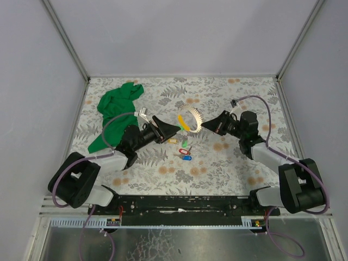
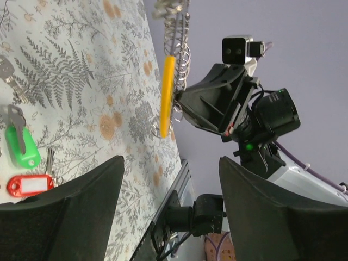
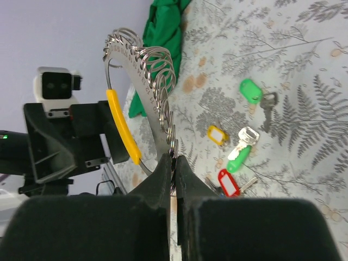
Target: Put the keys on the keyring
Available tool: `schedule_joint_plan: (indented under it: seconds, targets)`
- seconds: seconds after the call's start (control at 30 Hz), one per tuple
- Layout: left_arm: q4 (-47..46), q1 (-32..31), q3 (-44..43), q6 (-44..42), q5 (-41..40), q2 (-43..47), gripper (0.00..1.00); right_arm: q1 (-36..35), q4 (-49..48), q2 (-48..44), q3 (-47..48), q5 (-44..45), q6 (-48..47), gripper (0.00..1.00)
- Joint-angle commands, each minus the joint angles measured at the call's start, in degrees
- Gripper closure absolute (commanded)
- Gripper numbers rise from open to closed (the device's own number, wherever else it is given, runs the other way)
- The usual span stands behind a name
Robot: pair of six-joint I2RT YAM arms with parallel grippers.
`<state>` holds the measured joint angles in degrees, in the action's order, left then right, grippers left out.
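Pinches the thin, stiff, slippery keyring (image 3: pixel 157 70) by its rim between right gripper (image 3: pixel 174 166) jaws; holds left gripper (image 2: pixel 171 174) spread opposite.

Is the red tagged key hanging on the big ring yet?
No, the red-tagged key lies on the table, apart from the ring held up in the right gripper.

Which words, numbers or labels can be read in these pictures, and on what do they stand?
No text can be read anywhere.
On the keyring, along its flat band: fine engraved marks, too small to read.
On the red key tag and the small yellow key tag: white inserts, apparently blank.
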<state>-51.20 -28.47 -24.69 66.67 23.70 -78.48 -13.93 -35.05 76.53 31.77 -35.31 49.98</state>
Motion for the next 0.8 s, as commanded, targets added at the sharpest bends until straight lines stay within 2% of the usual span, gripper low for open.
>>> schedule_joint_plan:
  seconds: [0.0, 0.1, 0.5, 0.67, 0.77]
  targets:
    - [-14.3, -1.3, -1.5, 3.3, -4.3, -3.5, 0.35, -2.3, -7.9, -3.0, -0.3, 3.0, 3.8, 1.0]
    - [-15.8, -2.1, -2.7, 3.5, -5.8, -5.7, 0.42, -3.1, -8.1, -4.0, -0.5, 4.0, 4.0, 1.0]
    - [-16.9, -3.3, -5.8, 1.2, -9.7, -10.1, 0.57, -5.2, -9.5, -4.5, -1.7, 4.9, 4.5, 1.0]
    - [-17.2, -3.3, -6.3, -0.1, -9.1, -10.7, 0.8, -5.5, -9.4, -4.7, -1.9, 4.5, 3.8, 1.0]
    - [-13.9, -3.3, -7.3, -2.8, -7.8, -9.7, 0.95, -5.6, -8.5, -5.5, -2.3, 4.1, 2.6, 0.99]
